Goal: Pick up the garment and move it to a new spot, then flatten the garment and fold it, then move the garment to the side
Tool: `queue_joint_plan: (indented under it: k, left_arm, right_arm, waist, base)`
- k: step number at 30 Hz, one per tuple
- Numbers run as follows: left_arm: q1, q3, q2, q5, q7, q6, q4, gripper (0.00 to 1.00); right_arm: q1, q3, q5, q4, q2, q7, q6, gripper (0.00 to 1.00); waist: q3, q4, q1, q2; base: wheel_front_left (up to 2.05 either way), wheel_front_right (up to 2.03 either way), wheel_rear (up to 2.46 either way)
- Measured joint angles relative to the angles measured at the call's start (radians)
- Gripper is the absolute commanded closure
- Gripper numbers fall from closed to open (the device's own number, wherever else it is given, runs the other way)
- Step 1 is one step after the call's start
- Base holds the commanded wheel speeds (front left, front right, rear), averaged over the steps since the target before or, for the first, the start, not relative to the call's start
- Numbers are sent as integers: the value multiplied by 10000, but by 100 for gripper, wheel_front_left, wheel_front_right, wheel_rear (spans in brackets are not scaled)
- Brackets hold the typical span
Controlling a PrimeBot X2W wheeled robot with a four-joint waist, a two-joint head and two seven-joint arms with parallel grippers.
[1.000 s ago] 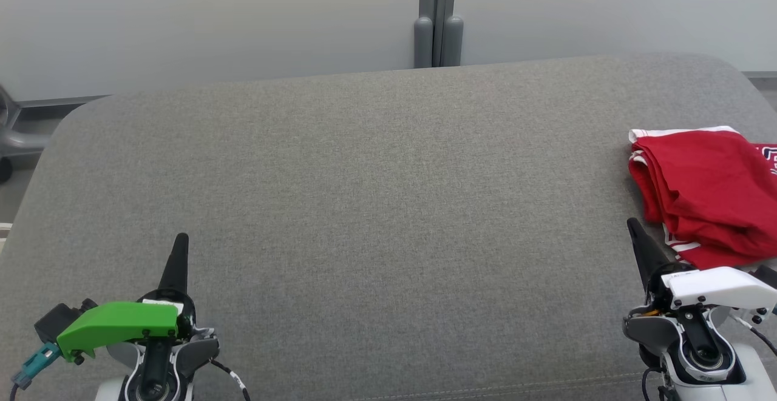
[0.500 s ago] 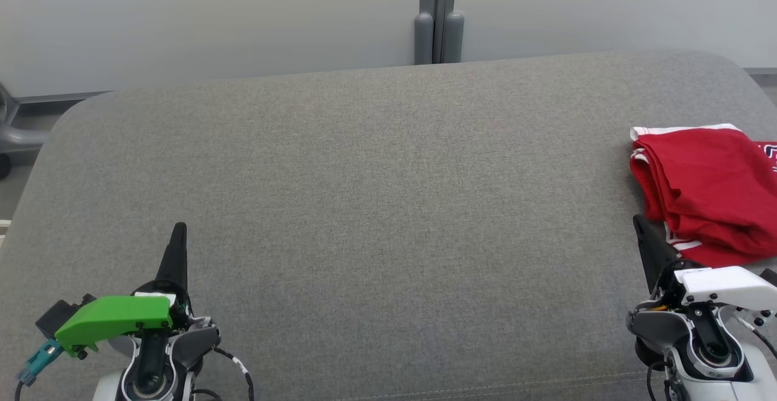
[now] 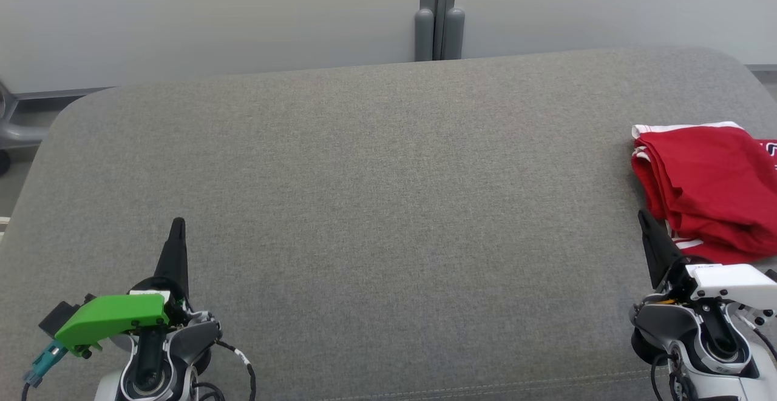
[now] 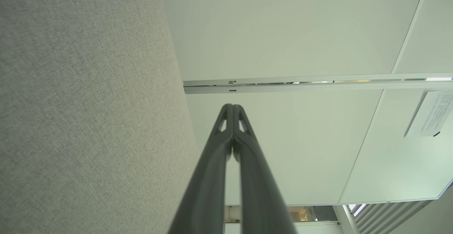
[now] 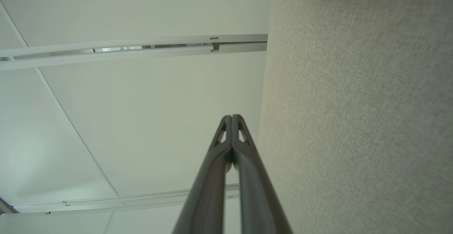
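Both arms have eased slightly outward over the last second. The left gripper (image 3: 177,224) and right gripper (image 3: 641,215) each have their fingers pressed together, holding nothing. The folded red garment (image 3: 707,188) with white trim lies at the right edge of the grey cushion (image 3: 388,207), just beside the right gripper's tip.

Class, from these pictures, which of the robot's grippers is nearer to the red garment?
Right. The right gripper is close beside the red garment, at its near left edge. The left gripper is far across the grey padded surface.
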Motion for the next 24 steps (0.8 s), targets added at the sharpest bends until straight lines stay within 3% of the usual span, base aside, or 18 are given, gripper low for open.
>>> queue_joint_plan:
  k: [24]
  left_arm:
    - [-32,21,-13,0,2,-4,6,100]
  right_arm:
    - [-1,-10,8,8,0,12,0,100]
  waist:
    - [0,0,0,0]
  base:
    - [0,0,0]
